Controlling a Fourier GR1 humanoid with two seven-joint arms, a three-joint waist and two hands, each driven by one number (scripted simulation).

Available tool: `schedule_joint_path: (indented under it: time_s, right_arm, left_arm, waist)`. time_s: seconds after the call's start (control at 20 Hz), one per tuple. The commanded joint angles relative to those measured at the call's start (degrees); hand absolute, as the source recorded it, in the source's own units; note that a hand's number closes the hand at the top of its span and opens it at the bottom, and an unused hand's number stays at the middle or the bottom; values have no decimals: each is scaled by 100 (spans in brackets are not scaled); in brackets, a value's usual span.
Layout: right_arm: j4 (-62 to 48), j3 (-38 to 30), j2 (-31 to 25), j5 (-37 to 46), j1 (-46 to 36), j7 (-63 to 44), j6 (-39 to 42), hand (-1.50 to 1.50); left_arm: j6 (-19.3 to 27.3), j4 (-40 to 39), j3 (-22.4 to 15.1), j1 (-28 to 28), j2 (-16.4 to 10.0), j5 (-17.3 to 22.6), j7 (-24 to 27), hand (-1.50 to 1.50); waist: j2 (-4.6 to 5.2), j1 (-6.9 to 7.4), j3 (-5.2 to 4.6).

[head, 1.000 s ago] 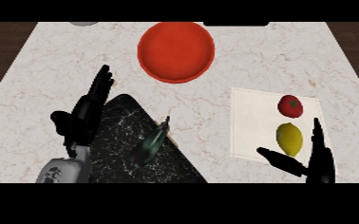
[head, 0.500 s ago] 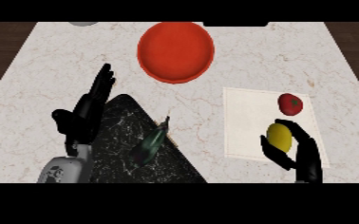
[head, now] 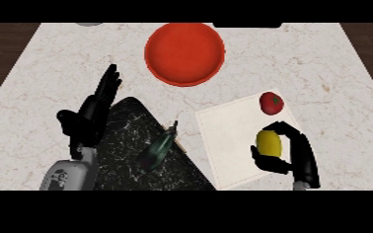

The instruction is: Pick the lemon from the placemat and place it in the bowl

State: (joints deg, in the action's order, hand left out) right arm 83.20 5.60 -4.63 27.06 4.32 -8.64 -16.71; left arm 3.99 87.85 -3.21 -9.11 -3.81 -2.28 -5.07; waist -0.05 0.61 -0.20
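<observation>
So my right hand [head: 302, 154] has fingers and thumb curled round the lemon [head: 268, 143], at the right side of the placemat [head: 227, 143]. The bowl [head: 184, 54] is well beyond the placemat, and my left hand [head: 91, 113] rests open off to the placemat's left.

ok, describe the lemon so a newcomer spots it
Find the white placemat at the right of the counter. On its near half is the lemon, the right robot hand curled round it. It is yellow and oval; the fruit behind it is red.
</observation>
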Motion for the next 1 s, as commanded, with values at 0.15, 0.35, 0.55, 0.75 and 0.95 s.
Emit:
schedule_joint_path:
  time_s: [0.15, 0.35, 0.55, 0.75, 0.95]
  right_arm:
    - [106, 2256, -432, -34, -986, 1477, 2651, 150]
    - [515, 3042, -541, -770, -1338, 2727, 4091, 150]
    - [1193, 2677, -1250, -1580, -1943, 4017, 5221, 150]
    - [1398, 1574, -1870, -2428, -2665, 4766, 5955, 150]
    - [1613, 885, -2373, -3384, -3039, 4274, 6280, 150]
  left_arm:
    - [-232, -36, -305, -234, 112, 9, -3, 0]
    - [-226, -116, -429, -276, 226, -29, -1, 0]
    - [-66, -170, -141, -249, 99, -35, 14, 0]
    - [-72, 112, -40, -34, -45, -7, -69, 0]
    - [-6, -185, 115, -13, -48, -24, 197, 0]
  waist:
    - [96, 1111, 46]
    - [78, 841, 56]
    - [33, 336, 35]
    - [5, 114, 27]
    - [4, -39, 17]
